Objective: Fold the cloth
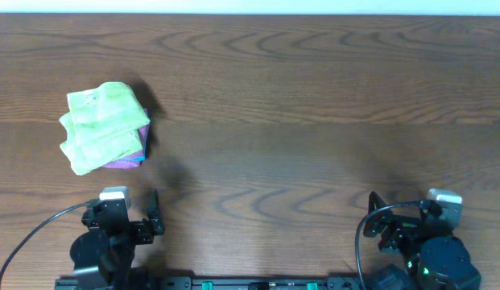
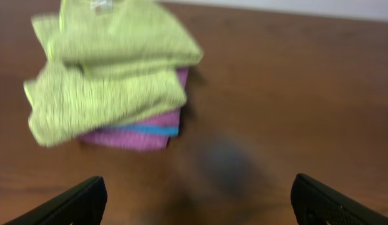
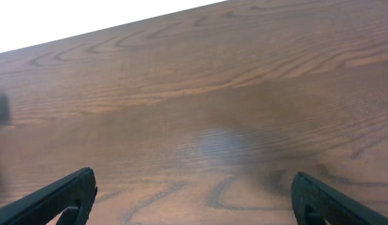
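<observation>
Now we see a brown wooden surface [image 1: 314, 97] that fills the overhead view. On its left part lies the cloth [image 1: 101, 127], light green, folded into a loose stack of layers with uneven edges. Under it we see a purple cloth [image 1: 130, 159] with a blue stripe, showing only at the near right side of the stack. The left tool [image 2: 197, 203] is released, its fingers wide apart and grasping nothing; it points toward the cloth but does not touch it. The right tool [image 3: 194, 200] is released too, over bare wood, well apart from the cloth.
</observation>
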You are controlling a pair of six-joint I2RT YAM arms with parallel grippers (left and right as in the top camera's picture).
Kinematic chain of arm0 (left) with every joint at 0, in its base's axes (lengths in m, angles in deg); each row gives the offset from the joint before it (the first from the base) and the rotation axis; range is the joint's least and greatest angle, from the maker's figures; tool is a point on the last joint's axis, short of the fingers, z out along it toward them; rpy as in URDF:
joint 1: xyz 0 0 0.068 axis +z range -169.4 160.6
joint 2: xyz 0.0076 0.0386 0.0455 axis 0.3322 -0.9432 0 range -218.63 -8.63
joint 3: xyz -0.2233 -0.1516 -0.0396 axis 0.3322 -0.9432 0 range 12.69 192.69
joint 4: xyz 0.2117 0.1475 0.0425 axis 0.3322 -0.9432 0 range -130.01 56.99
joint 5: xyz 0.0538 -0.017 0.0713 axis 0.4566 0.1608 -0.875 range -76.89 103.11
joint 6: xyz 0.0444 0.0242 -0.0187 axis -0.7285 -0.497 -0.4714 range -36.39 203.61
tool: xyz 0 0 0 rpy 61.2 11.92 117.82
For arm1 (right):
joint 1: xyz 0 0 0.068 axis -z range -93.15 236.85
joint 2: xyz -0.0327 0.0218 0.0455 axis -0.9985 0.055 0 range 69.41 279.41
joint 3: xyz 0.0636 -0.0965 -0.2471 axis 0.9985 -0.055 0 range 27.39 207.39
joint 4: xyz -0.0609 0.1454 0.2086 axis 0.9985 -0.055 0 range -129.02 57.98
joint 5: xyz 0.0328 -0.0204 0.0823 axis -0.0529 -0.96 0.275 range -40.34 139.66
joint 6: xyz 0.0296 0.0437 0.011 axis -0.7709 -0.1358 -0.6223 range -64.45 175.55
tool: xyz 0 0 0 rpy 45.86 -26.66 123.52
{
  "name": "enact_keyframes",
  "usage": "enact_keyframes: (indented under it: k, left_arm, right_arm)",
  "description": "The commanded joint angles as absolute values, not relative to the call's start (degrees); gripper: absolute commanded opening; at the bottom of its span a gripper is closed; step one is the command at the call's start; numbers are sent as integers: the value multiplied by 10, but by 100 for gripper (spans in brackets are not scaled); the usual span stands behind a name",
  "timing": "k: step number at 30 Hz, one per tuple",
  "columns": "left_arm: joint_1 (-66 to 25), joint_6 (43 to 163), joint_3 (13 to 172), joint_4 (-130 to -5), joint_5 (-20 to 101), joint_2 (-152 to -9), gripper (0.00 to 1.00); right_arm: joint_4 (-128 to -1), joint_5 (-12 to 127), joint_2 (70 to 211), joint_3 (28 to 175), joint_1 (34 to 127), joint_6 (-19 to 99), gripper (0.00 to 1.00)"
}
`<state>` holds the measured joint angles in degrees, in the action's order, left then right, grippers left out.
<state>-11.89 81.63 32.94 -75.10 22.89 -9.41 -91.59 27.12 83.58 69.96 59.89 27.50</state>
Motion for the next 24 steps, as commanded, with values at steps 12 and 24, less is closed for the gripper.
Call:
enact_keyframes:
  k: [12,24]
  left_arm:
    - [-123,806,292,-851,131,-88,95]
    - [-124,823,270,-852,131,-88,95]
  right_arm:
    - [-917,265,834,698,600,269,99]
    - [-917,265,834,698,600,269,99]
